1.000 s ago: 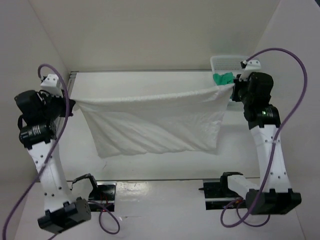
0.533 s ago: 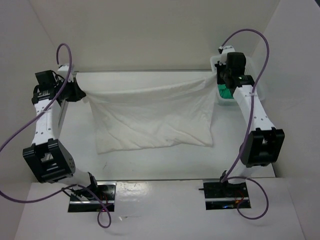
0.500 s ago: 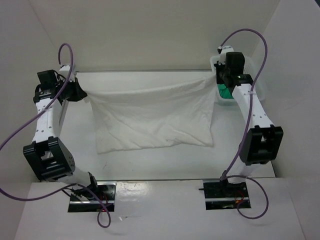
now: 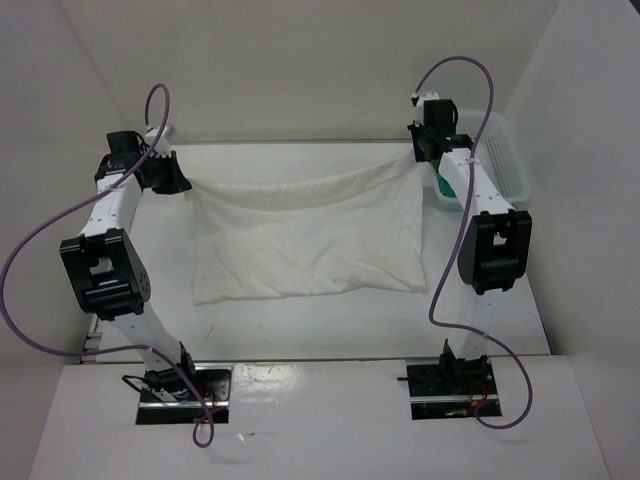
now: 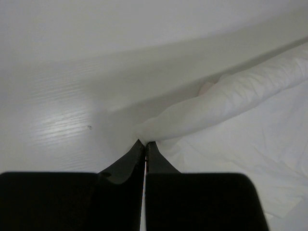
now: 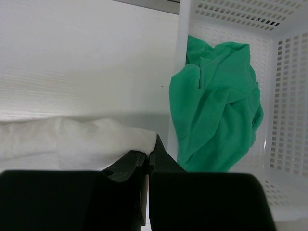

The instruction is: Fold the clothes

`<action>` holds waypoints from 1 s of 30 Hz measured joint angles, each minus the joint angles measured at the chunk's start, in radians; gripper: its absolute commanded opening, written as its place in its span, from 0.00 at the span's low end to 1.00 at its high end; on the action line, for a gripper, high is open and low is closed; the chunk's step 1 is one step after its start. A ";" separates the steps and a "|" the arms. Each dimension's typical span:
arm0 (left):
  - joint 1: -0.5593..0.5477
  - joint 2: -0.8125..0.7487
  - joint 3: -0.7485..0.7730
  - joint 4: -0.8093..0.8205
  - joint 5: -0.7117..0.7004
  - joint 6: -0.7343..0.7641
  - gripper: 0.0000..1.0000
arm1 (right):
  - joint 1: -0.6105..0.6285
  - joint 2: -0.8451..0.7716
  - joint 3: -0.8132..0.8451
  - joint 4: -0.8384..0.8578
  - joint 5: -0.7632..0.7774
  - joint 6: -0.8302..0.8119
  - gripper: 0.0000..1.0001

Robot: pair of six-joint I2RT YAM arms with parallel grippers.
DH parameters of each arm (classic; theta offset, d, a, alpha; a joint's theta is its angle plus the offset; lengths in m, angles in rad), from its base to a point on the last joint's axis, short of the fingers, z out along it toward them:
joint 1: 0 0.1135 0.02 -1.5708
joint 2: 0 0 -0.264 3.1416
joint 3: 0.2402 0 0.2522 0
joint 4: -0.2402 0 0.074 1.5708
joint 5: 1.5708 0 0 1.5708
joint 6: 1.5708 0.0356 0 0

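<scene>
White clothes lie spread out mid-scene. Your left gripper pinches their far left corner, and your right gripper pinches the far right one. Just right of it, a green cloth sits in the mesh basket.

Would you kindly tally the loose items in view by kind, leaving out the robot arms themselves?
white garment: 1
green cloth: 1
white mesh basket: 1
Total: 3
</scene>
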 measured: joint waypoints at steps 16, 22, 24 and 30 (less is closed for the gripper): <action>-0.023 0.233 0.184 0.002 -0.042 -0.011 0.04 | 0.014 0.352 0.333 -0.020 0.052 -0.022 0.00; -0.043 0.292 0.254 -0.005 -0.060 -0.006 0.59 | 0.024 0.535 0.604 -0.110 0.069 -0.028 0.33; -0.042 0.317 0.280 -0.010 -0.066 -0.008 0.64 | 0.025 0.622 0.748 -0.175 0.077 -0.024 0.43; -0.031 0.339 0.306 -0.015 -0.100 -0.026 0.76 | 0.025 0.790 1.071 -0.346 0.089 0.001 0.63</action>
